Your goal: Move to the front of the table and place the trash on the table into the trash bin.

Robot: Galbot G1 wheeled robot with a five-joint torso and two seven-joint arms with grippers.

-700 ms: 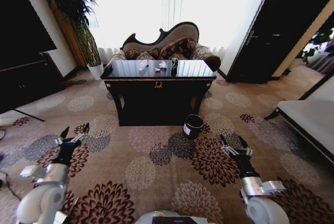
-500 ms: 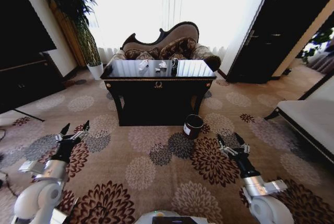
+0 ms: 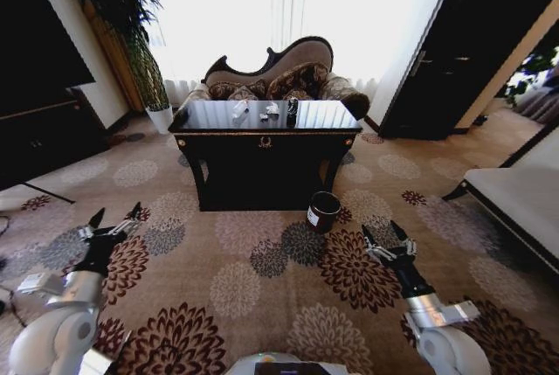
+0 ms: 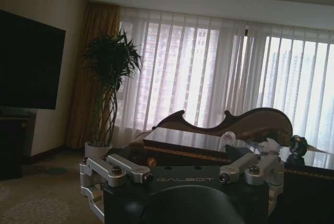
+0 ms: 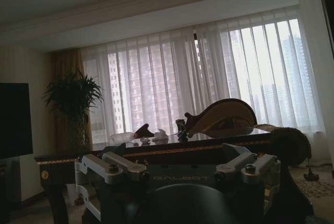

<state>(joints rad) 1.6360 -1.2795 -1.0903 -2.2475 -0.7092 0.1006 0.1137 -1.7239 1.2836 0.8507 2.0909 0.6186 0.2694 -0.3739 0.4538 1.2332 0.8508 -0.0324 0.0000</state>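
Head view: table (image 3: 265,133) stands ahead with trash (image 3: 272,109) on top, bin (image 3: 323,211) beside its front-right leg; left gripper (image 3: 111,225) and right gripper (image 3: 386,239) hang wide over carpet.

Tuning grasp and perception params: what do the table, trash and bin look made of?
Table: looks like black lacquered wood with gold trim; its top mirrors the window.
Trash: a clear plastic bottle, and white lumps, likely crumpled paper; the dark shiny lump is unclear.
Trash bin: smooth, dark, material unclear; white label.
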